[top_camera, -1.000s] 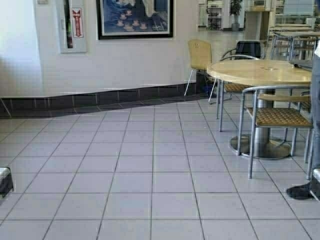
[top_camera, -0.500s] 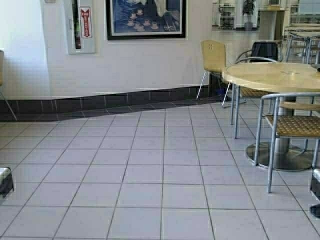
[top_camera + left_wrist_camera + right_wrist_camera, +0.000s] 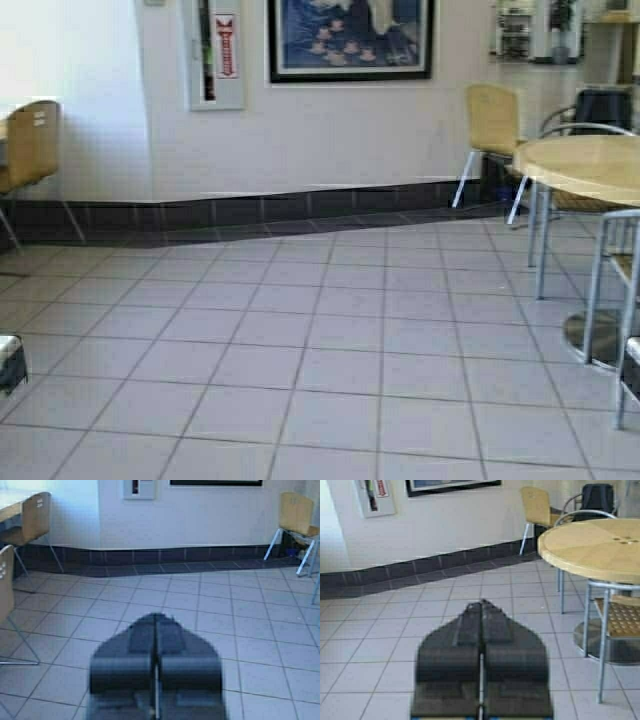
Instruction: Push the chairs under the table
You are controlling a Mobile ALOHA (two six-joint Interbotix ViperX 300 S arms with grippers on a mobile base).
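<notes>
- Chairs of tan plywood sat far off to the robot's left: one (image 3: 32, 148) at the left edge of the high view, backrest toward the open floor, and the left wrist view showed it (image 3: 34, 519) beside a sliver of the table (image 3: 9, 511), with a second chair (image 3: 6, 587) nearer along the same side.
- Left gripper (image 3: 156, 630) had its fingers pressed together, holding nothing, pointing over bare tiles; the chairs lay well apart from it, to its left side.
- Right gripper (image 3: 481, 622) was likewise closed and empty, aimed at the wall, and stood farther from those chairs, so I judged the left arm the nearer one.
- Another plywood chair (image 3: 492, 125) stood by the wall on the right, behind the round table (image 3: 590, 165); that table was not the task's.
- Wall cabinet (image 3: 213, 55) carried a red vertical sign, its lettering too small to read; a framed picture (image 3: 350, 38) hung beside it.
</notes>
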